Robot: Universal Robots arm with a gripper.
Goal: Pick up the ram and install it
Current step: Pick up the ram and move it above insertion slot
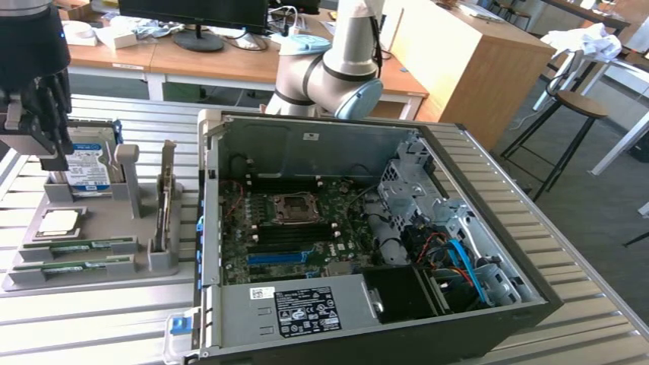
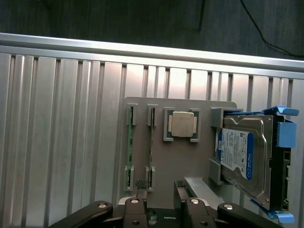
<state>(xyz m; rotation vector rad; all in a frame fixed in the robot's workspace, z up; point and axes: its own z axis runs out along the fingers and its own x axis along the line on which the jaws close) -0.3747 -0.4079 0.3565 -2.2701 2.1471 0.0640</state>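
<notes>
**Slatted metal table: hand hovers empty over the parts tray, ram not yet lifted**

Office desks and a monitor stand behind the ribbed aluminium table (image 1: 91, 331), which carries all the work.

The hand (image 1: 36, 144) (image 2: 159, 190) hangs above the grey tray (image 1: 112, 280) (image 2: 180, 161). Its fingers are parted a moderate way, with nothing between them. In the exterior view it sits near the tray's twelve o'clock end, over the hard drive (image 1: 90, 167) (image 2: 242, 156).

The ram (image 1: 93, 245) (image 2: 151, 145) lies on edge in a tray slot, untouched. A second stick (image 1: 73, 266) (image 2: 129, 147) lies parallel just beside it. The wrist view puts both sticks close ahead of the fingertips. The square processor (image 1: 59, 222) (image 2: 181, 124) rests between the sticks and the drive.

I judge the task barely begun: no grasp is made, and both lifting and installing are left.

At three o'clock from the tray, the open computer case (image 1: 304, 137) lies on its side. Its motherboard (image 1: 254, 239) faces up. The long memory slots (image 1: 294, 242), at six o'clock from the socket, look unfilled as far as I can tell.

Room above the tray is free. A card (image 1: 166, 190) standing on edge and the case's raised wall lie between the tray and the board. Inside the case, cables and a drive cage crowd the three o'clock side.
</notes>
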